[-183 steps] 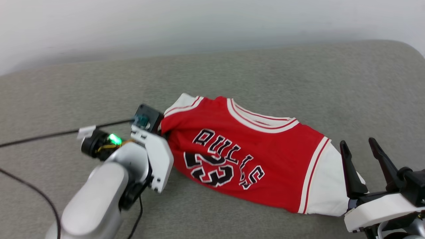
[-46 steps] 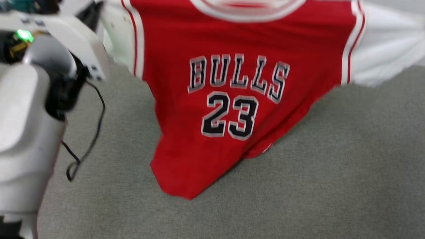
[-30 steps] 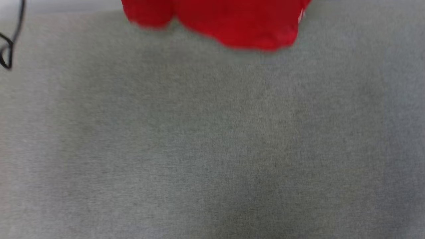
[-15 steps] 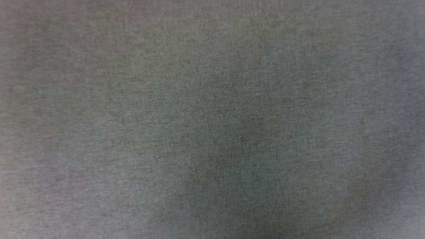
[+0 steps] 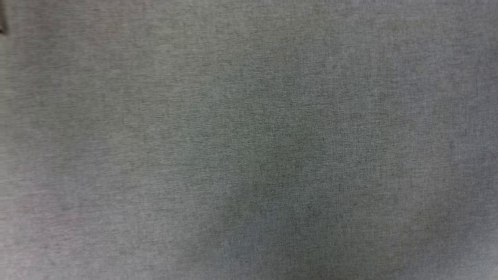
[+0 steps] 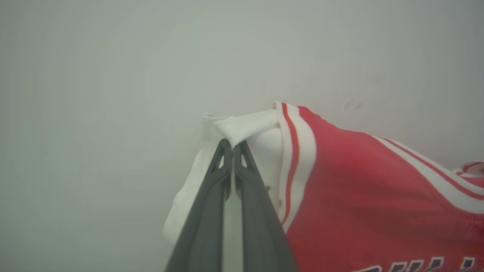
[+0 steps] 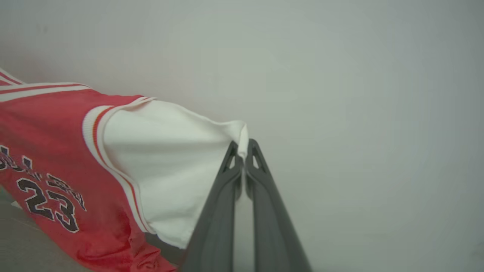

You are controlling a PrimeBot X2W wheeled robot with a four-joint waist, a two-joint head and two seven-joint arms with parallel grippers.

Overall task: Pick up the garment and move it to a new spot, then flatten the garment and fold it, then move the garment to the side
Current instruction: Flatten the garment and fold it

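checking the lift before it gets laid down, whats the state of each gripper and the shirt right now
left gripper: shut on the garment, pinching the tip of one white sleeve
right gripper: shut on the garment, pinching the edge of the other white sleeve
garment: lifted, stretched between both grippers, lettered front showing, lower part hanging crumpled

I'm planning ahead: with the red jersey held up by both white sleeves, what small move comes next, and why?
Probably lower both arms together toward the grey fabric surface: the left gripper and right gripper each pinch a white sleeve of the red jersey-style shirt, hanging spread.
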